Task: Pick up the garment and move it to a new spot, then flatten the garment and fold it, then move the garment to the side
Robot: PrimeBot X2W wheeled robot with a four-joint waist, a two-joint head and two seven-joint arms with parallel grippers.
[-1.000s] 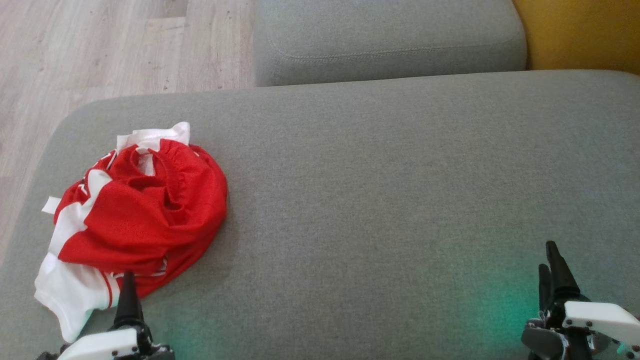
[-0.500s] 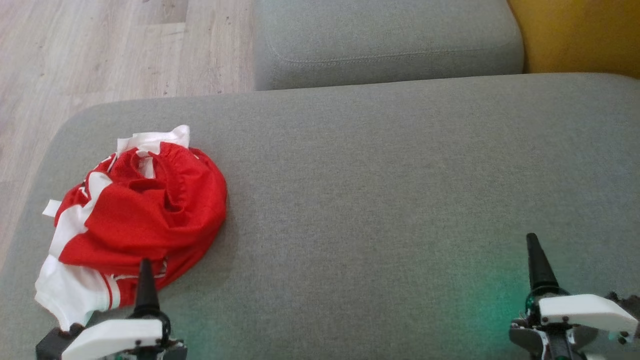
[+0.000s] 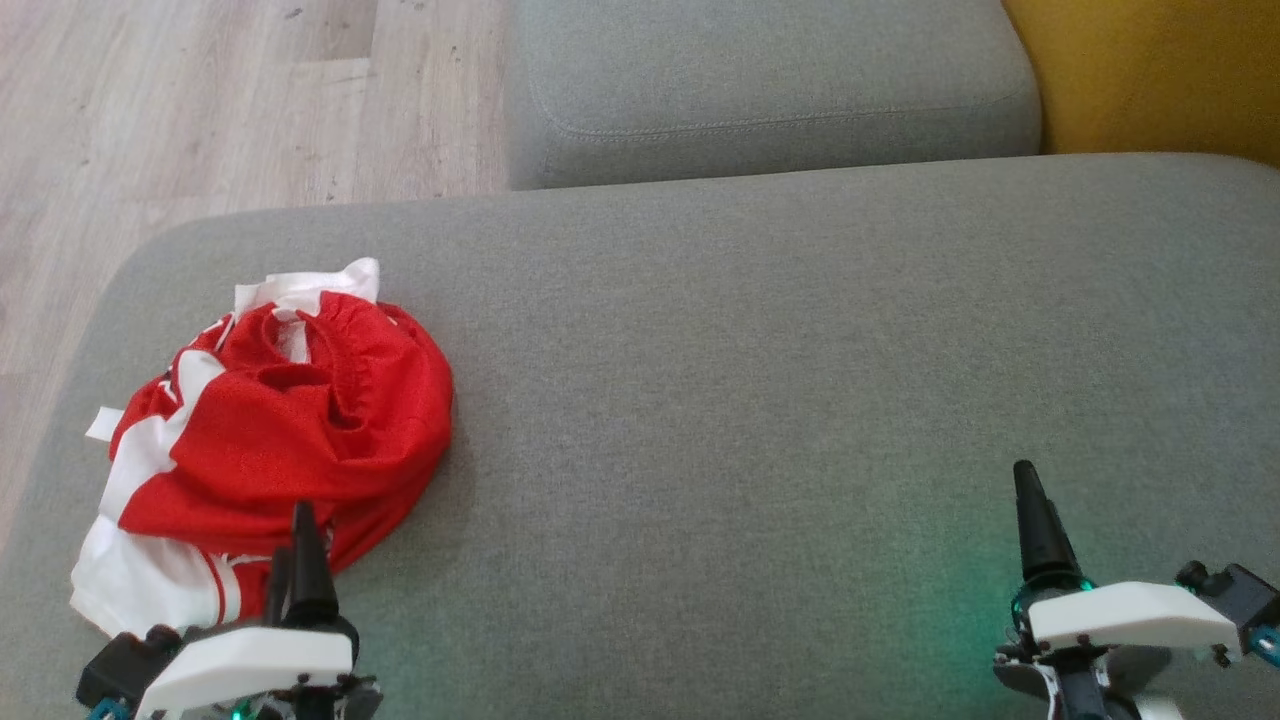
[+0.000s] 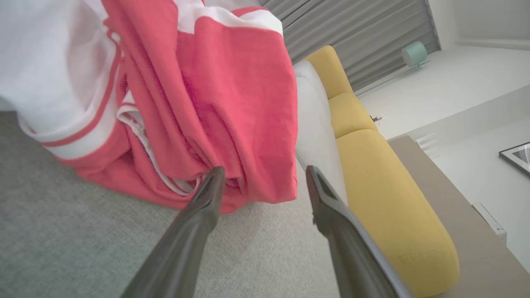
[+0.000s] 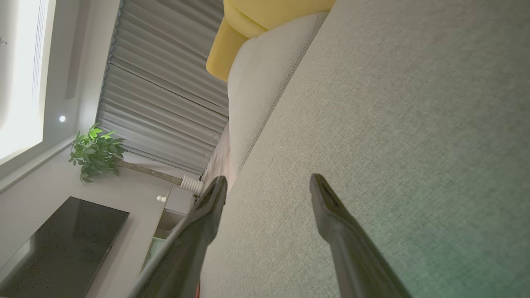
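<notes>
The crumpled red-and-white garment (image 3: 270, 440) lay bunched at the left end of the grey seat cushion (image 3: 750, 400). The left gripper (image 4: 263, 170) stood wide open and empty at the garment's near edge, one fingertip just at the cloth. The right gripper (image 5: 268, 178), equally wide and empty, hung over the cushion's right part.

Wide grey fabric couch seat (image 3: 760, 380), rounded corners. Sitting right on it, over at the left end: crumpled red-and-white garment (image 3: 290, 440), bunched in a heap.
</notes>
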